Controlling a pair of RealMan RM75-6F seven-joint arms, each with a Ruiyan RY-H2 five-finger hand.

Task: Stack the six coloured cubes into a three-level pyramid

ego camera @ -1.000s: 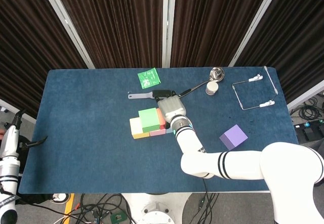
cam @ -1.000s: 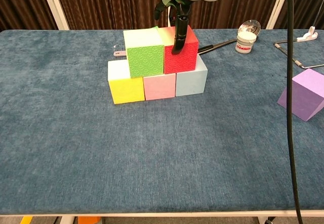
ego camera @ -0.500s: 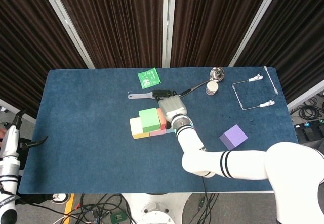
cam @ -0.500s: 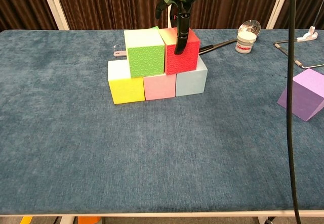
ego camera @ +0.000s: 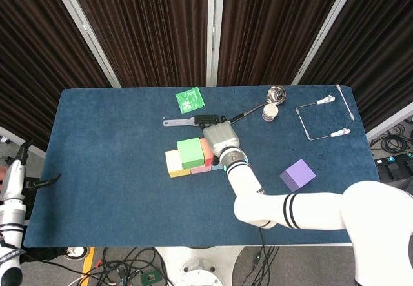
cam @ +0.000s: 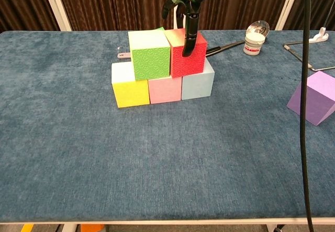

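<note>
Yellow [cam: 130, 92], pink [cam: 165, 90] and light blue [cam: 198, 84] cubes form a row near the table's middle. A green cube [cam: 150, 55] and a red cube [cam: 188, 54] sit side by side on top of that row. The purple cube [cam: 314, 102] lies alone at the right, also seen as the purple cube [ego camera: 297, 174] in the head view. My right hand [cam: 184, 1] hovers over the red cube, one finger hanging against the top of its front face, gripping nothing. My left hand [ego camera: 13, 186] stays off the table's left edge, fingers apart and empty.
Behind the stack lie a flat metal tool [ego camera: 177, 122], a green packet [ego camera: 189, 99], a long-handled ladle [ego camera: 276, 94] and a small jar [cam: 253, 38]. A wire frame [ego camera: 322, 119] occupies the back right. The right arm's cable [cam: 302, 85] hangs down in front of the purple cube.
My right hand has barely moved; its finger stayed at the top of the red cube's front face. The cubes and the left hand stayed put.
</note>
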